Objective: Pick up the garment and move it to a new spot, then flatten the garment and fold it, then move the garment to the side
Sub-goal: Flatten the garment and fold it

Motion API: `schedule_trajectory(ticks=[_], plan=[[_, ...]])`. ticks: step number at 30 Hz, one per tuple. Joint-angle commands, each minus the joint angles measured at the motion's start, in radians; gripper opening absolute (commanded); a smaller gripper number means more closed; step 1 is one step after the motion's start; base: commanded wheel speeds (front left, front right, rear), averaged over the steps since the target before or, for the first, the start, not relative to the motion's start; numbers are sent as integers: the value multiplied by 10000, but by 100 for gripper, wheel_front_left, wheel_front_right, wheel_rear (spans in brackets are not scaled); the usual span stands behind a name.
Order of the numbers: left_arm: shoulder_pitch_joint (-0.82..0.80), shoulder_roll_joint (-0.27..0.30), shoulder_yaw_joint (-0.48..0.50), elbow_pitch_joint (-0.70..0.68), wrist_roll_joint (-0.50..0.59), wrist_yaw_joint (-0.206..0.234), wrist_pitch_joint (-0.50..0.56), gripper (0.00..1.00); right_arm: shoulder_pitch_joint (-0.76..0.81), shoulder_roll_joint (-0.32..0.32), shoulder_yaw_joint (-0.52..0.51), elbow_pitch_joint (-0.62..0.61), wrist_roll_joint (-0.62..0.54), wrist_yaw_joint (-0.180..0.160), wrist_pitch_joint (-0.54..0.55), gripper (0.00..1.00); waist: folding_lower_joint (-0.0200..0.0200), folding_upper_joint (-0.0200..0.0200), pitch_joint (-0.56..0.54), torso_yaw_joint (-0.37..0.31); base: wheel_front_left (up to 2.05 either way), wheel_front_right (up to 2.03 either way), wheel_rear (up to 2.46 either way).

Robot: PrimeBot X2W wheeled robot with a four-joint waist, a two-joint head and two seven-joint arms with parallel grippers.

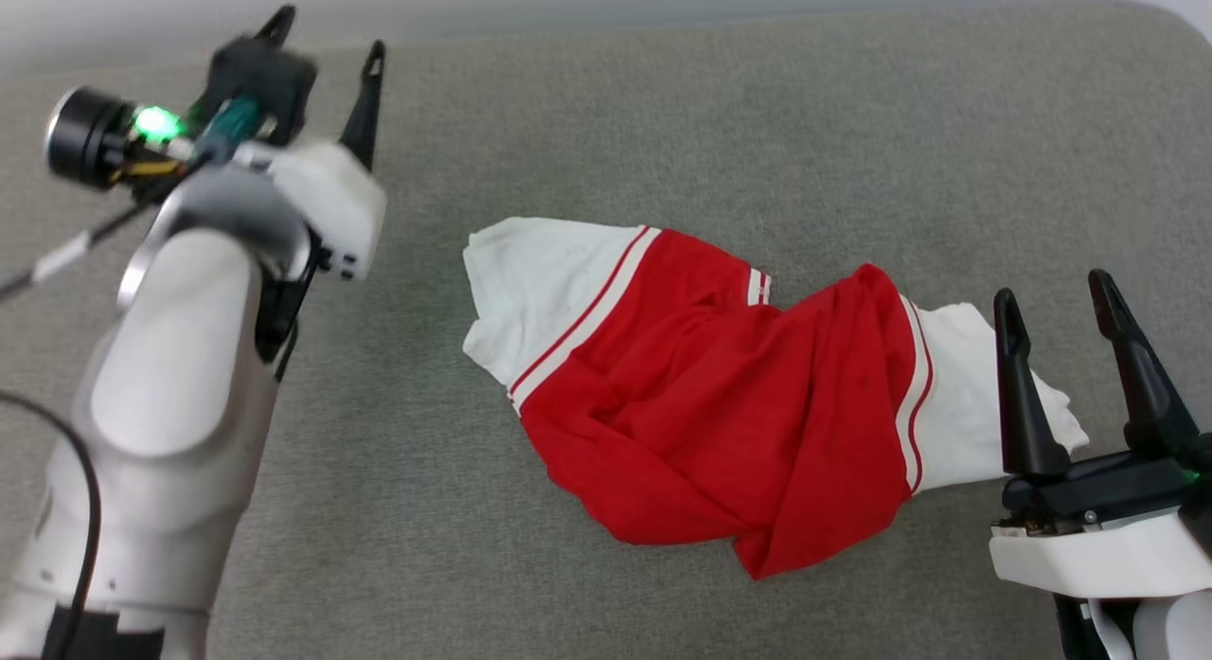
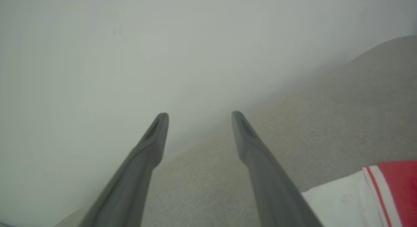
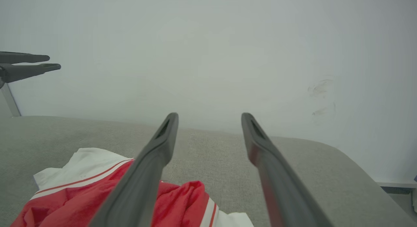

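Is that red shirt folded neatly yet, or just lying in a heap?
Crumpled, not folded: the shirt lies twisted on the grey surface, its red cloth bunched in deep wrinkles.

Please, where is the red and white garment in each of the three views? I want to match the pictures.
Head view: the garment lies crumpled at the centre, reaching toward the right.
Left wrist view: the garment is in the lower right corner, cut off by the edge.
Right wrist view: the garment is at the lower left, along the bottom edge.
Shared landmark: the white sleeve with striped trim.
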Motion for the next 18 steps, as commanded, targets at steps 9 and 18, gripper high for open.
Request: schedule_trajectory(ticks=[9, 18], plan=[[-2947, 1708, -4463, 325, -4303, -5, 5297, 100, -180, 467, 74, -174, -162, -12, -21, 100, 0, 0, 1038, -676, 0, 0, 0], [-4569, 2741, -7327, -207, -7173, -7, 9053, 100, -798, 503, 403, -55, -227, -12, -23, 100, 0, 0, 1826, -1138, 0, 0, 0]])
